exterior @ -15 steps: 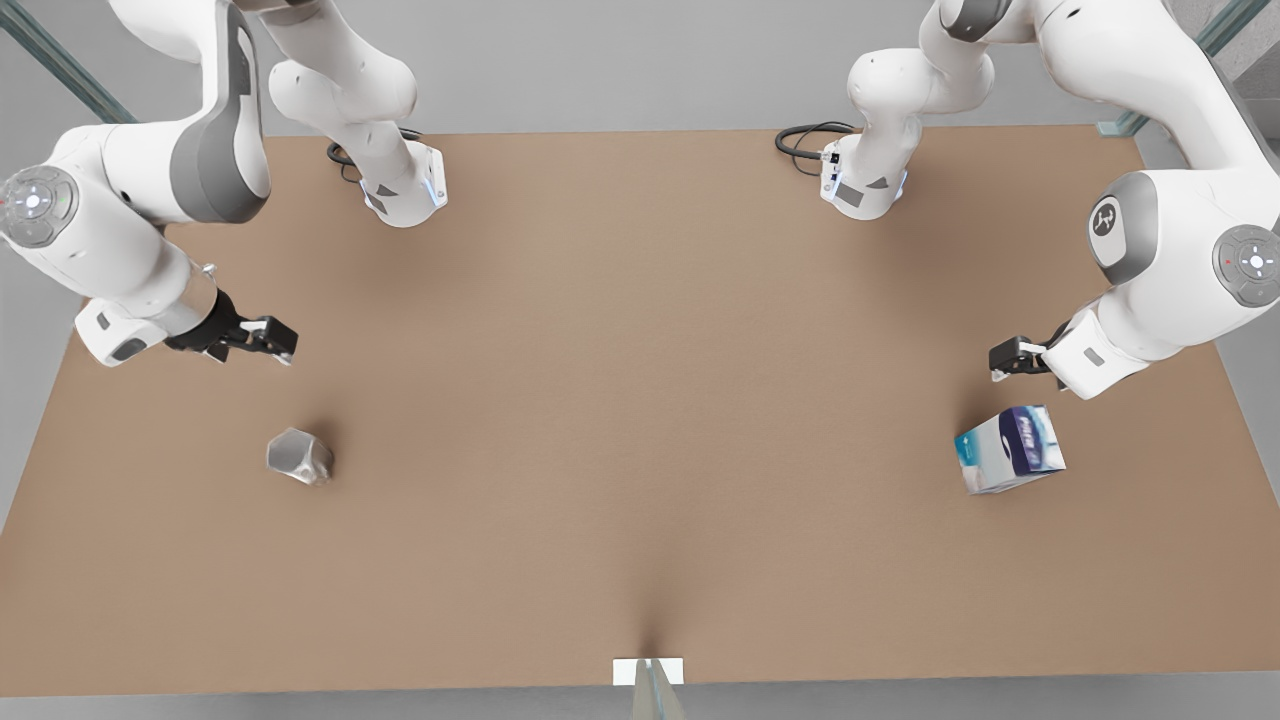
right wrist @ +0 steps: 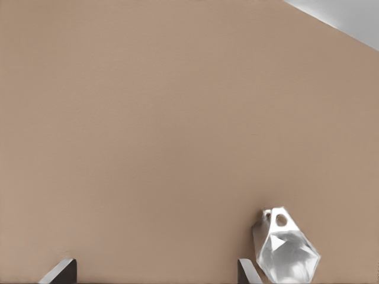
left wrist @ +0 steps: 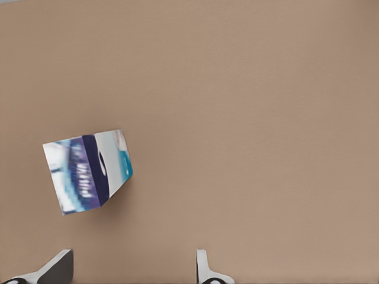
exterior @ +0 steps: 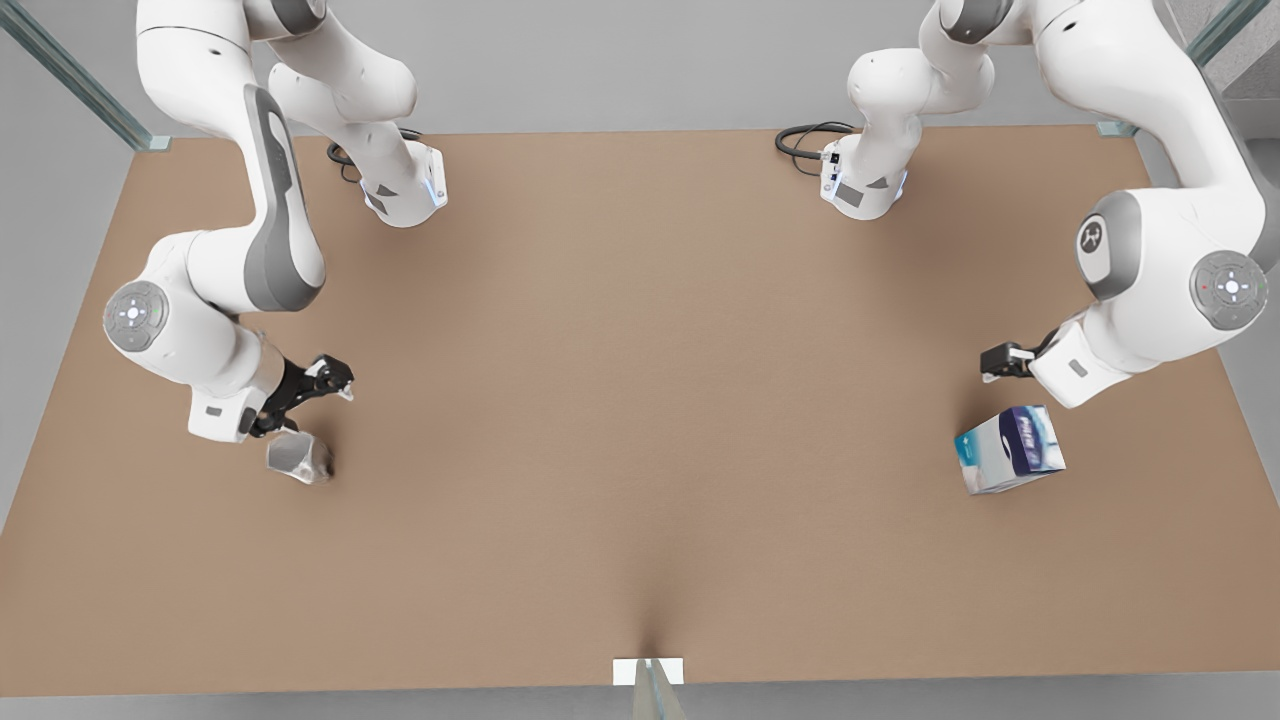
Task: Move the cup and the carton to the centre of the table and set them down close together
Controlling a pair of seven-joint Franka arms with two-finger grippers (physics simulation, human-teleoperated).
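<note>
Approach step: right gripper (exterior: 318, 385), spread wide and empty, hovers just beside the cup (exterior: 298, 456), left gripper (exterior: 1000, 362), also spread empty, near the carton (exterior: 1010, 449); next, centre, descend, grasp.

Left tool (left wrist: 133, 269) fingers spread apart, carton (left wrist: 87, 171) on table (left wrist: 254, 118) nearby, untouched

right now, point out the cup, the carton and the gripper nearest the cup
cup (exterior: 298, 457), front view, on its faceted grey side.
carton (exterior: 1010, 449), front view, on its printed top face.
right gripper (exterior: 322, 384), front view, midway between its open fingertips, just above the cup.
</note>
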